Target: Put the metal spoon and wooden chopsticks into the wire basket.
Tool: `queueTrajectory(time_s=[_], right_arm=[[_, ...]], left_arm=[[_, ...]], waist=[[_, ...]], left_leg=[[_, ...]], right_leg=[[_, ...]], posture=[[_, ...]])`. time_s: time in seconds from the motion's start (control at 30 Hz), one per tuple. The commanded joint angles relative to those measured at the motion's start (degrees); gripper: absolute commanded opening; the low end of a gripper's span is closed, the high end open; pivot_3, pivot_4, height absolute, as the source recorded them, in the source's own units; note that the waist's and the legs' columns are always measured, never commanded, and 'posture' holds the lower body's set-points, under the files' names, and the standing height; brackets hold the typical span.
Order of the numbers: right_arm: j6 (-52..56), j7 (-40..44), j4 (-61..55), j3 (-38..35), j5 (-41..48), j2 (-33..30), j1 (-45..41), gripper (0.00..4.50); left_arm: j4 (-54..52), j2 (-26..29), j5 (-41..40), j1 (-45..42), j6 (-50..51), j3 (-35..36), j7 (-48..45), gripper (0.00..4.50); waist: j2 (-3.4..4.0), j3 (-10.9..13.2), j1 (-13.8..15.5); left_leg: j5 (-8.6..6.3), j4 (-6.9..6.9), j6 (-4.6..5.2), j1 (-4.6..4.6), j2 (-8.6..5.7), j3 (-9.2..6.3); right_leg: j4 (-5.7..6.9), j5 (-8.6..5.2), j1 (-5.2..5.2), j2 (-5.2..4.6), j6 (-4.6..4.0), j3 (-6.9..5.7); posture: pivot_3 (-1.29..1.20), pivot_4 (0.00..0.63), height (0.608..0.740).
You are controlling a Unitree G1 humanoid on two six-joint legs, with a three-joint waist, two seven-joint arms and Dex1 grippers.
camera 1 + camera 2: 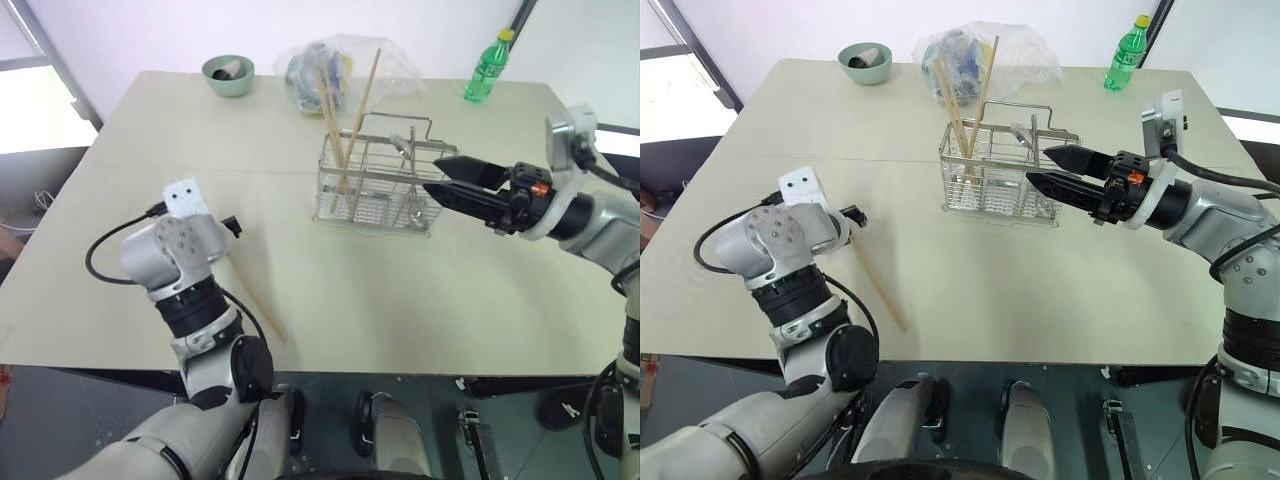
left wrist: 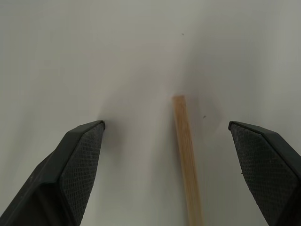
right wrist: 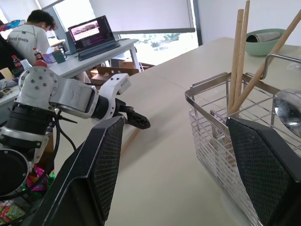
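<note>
On the pale rectangular tabletop (image 1: pixel 450 300), the silver wire-mesh basket (image 1: pixel 375 190) stands mid-table with three pale wooden chopsticks (image 1: pixel 338 130) upright in its left compartment and a shiny metal spoon (image 1: pixel 402 145) to their right. A fourth wooden chopstick (image 1: pixel 262 312) lies flat front-left. Behind sit a round bowl (image 1: pixel 228 75), a crumpled plastic bag (image 1: pixel 345 62) and a plastic bottle (image 1: pixel 488 65).

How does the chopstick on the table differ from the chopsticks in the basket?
The chopstick on the table lies flat and alone, between the fingers of the open left end effector. The chopsticks in the basket stand leaning, three together, inside the wire basket. All are thin, straight, pale wooden sticks.
</note>
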Motion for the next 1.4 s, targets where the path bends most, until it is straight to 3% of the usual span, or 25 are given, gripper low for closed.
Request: queueTrajectory(time_s=[0.03,0.1,0.33,0.43,0.53,0.7,0.83,0.97,1.1,1.4], right_arm=[[-0.5,-0.6,-1.2,-1.4,0.4,0.2,-0.9,3.57],[-0.4,-1.1,-1.2,-1.7,0.6,0.4,-1.0,3.57],[-0.4,-1.8,-1.5,-2.3,0.5,0.4,-0.8,3.57],[-0.4,-2.0,-1.7,-2.5,0.7,0.5,-0.7,3.57],[-0.6,-2.1,-1.6,-2.6,0.5,0.5,-0.6,3.57],[0.2,-2.3,-1.0,-3.7,0.7,-0.6,-0.8,3.57],[1.1,-2.4,-0.5,-4.4,1.0,-1.2,-1.4,3.57],[1.9,-3.7,-0.6,-4.7,1.2,-1.2,-1.9,3.57],[2.8,-4.7,-1.7,-5.3,1.9,-1.0,-1.8,3.57],[3.2,-9.0,-5.9,-9.0,4.8,-0.3,2.0,3.57]], left_arm=[[1.5,-0.4,0.4,0.0,0.6,0.3,-0.7,4.21],[2.5,-0.7,0.6,-0.8,0.6,0.8,-1.1,3.57],[5.3,-0.2,2.0,-5.7,0.6,2.7,-1.9,0.05],[5.7,0.7,2.6,-6.9,0.6,3.0,-2.8,0.01],[8.0,7.3,2.8,-8.0,-3.2,-0.6,-6.1,0.01],[22.0,18.4,0.8,-15.6,-37.5,-1.9,-12.7,0.01],[33.0,21.8,-3.1,-22.9,-60.1,-0.6,-17.2,0.01],[45.0,21.0,-13.7,-34.9,-76.7,2.6,-27.2,0.01],[54.7,19.5,-20.8,-41.1,-79.8,2.6,-36.0,0.01],[67.0,13.6,-15.9,-42.5,-87.4,-9.4,-45.8,0.01]], waist=[[0.01,0.0,0.0],[0.07,0.0,0.1],[0.09,-0.1,1.4],[0.08,-0.1,1.2],[0.07,0.0,1.0],[0.07,0.0,0.6],[0.07,0.0,1.3],[0.03,0.0,1.4],[0.04,0.0,1.2],[0.01,0.0,1.1]], left_leg=[[-0.01,0.00,0.01,0.00,0.00,0.00],[-0.01,0.00,0.02,0.00,0.00,0.00],[-0.16,0.03,0.27,0.00,-0.02,0.00],[-0.15,0.04,0.26,-0.02,-0.02,0.02],[-0.01,0.01,0.03,-0.02,0.00,0.01],[0.00,-0.02,0.00,-0.05,0.01,0.01],[-0.02,-0.02,0.02,-0.10,-0.02,0.05],[-0.04,0.01,0.05,-0.13,-0.03,0.07],[-0.03,0.01,0.09,-0.13,-0.03,0.11],[-0.12,0.07,0.61,-0.09,-0.02,0.23]], right_leg=[[0.00,0.00,0.00,0.00,0.00,0.00],[0.00,0.00,0.00,0.00,0.00,0.00],[-0.02,0.00,0.01,-0.01,0.00,-0.01],[-0.04,0.00,-0.01,0.00,0.00,0.00],[-0.02,0.00,-0.05,0.02,-0.01,0.00],[0.00,0.01,-0.10,0.01,-0.03,0.00],[-0.15,0.04,-0.09,-0.08,-0.04,0.00],[-0.15,0.05,-0.08,-0.09,-0.03,-0.02],[-0.18,0.07,-0.05,-0.07,0.02,-0.04],[-0.15,0.11,0.02,-0.02,0.09,-0.05]], posture=[[0.00,0.150,0.686],[0.00,0.150,0.686],[0.00,0.150,0.686],[0.00,0.150,0.686],[0.00,0.150,0.686],[0.00,0.150,0.686],[0.00,0.150,0.686],[0.00,0.150,0.686],[0.00,0.150,0.686],[0.00,0.150,0.686]])
